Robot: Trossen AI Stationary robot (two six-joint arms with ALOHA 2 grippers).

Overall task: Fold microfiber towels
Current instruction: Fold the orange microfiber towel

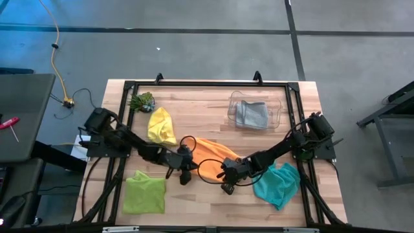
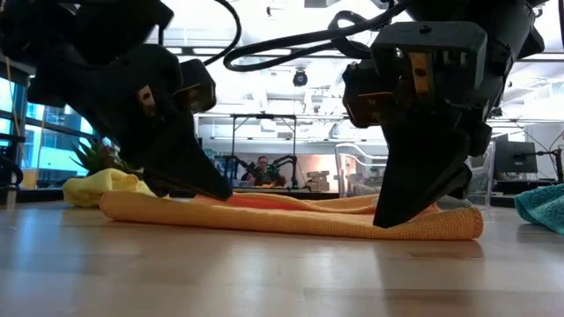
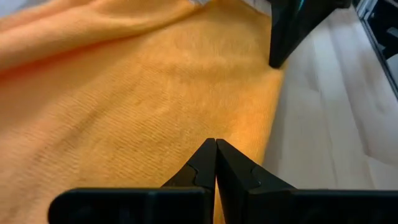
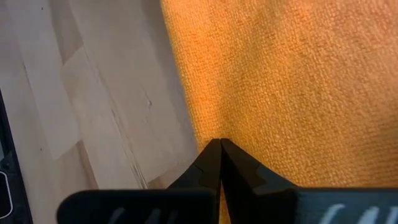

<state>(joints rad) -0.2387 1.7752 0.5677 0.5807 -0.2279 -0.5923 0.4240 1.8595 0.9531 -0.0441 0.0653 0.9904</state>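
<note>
Orange towel (image 1: pixel 213 152) lies mid-table, spread between my two grippers. My left gripper (image 3: pixel 215 155) has its fingers pinched together on the cloth's near edge, and my right gripper (image 4: pixel 220 154) is clamped likewise on the opposite corner.

You have five microfiber towels — one yellow towel (image 1: pixel 161 125), one orange towel (image 1: pixel 213 151), one grey towel (image 1: pixel 251 114), one lime green towel (image 1: pixel 144 192), one teal towel (image 1: pixel 278 183) — plus one clear plastic bin (image 1: pixel 279 111) and one spiky plant (image 1: pixel 142 101).

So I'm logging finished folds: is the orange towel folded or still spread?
Mid-fold: the orange towel lies in low layers, left gripper and right gripper shut on its edge.
</note>
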